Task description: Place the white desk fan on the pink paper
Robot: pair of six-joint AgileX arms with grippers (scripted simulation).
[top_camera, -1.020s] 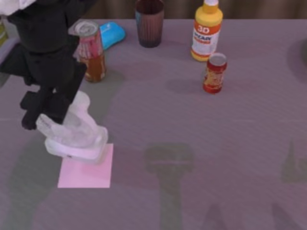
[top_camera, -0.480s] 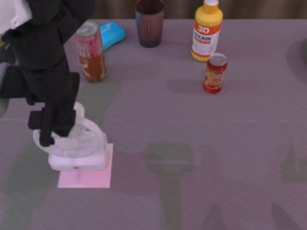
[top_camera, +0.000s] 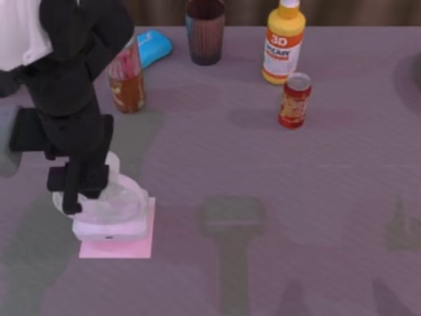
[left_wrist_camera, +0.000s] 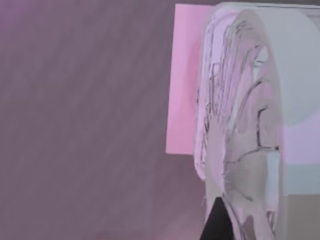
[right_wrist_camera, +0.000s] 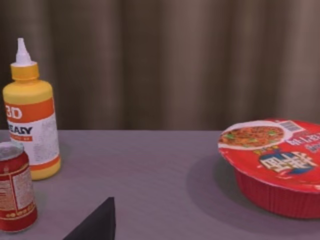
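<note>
Fan (top_camera: 110, 209) on the pink paper (top_camera: 118, 248) at the desk's near left: the top view shows its base covering most of the sheet, with a pink strip showing at the near and right edges. The left gripper (top_camera: 77, 187) is down on the fan's head, jaws clamped on it. The left wrist view gives what the top view hides, the grilled head (left_wrist_camera: 240, 120) seen edge-on and close, with the paper (left_wrist_camera: 182, 80) flat under and beside it, and one dark fingertip (left_wrist_camera: 218, 225) against the grille. The right wrist view alone shows a red instant-noodle bowl (right_wrist_camera: 272, 162) with a printed lid, plus a dark finger (right_wrist_camera: 97, 222) of the right arm's own gripper at the frame edge; whether those jaws are apart or together I cannot tell, and that arm does not appear in the top view.

The desk (top_camera: 263, 178) is a dull purple-grey, crossed by shadows. Behind it hangs a brown curtain (right_wrist_camera: 165, 60).

Counted: one fan, one paper, two cans (a tall one (top_camera: 126, 82) by the left arm, a short red one (top_camera: 294, 100) mid-desk), one yellow bottle (top_camera: 283, 41), one dark cup (top_camera: 205, 29), one blue object (top_camera: 152, 46), one bowl
</note>
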